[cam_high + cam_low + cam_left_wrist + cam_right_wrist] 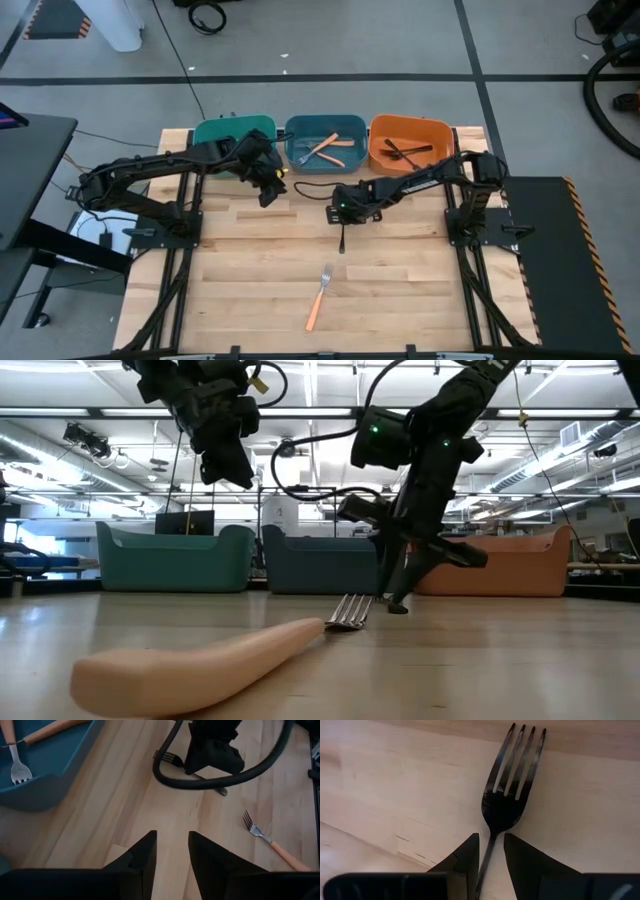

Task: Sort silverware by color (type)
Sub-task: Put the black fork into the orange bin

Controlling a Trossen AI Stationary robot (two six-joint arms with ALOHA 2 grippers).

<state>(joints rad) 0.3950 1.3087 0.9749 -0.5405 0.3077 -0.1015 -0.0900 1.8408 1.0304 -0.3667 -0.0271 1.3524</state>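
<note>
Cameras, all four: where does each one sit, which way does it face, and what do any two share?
High: overhead, straight down on table, both arms, three bins.
Low: at tabletop height, level across; orange fork nearest, arms overhead.
Left wrist: past left gripper, hovering open above bare wood.
Right wrist: past right gripper, fingers either side of black fork handle.
Shared: high and right wrist both show the black fork.

Bright, even overhead lighting, soft shadows on the table (250, 260). Low view: near orange fork handle (200, 665) blurred, ceiling strip lights glaring.
</note>
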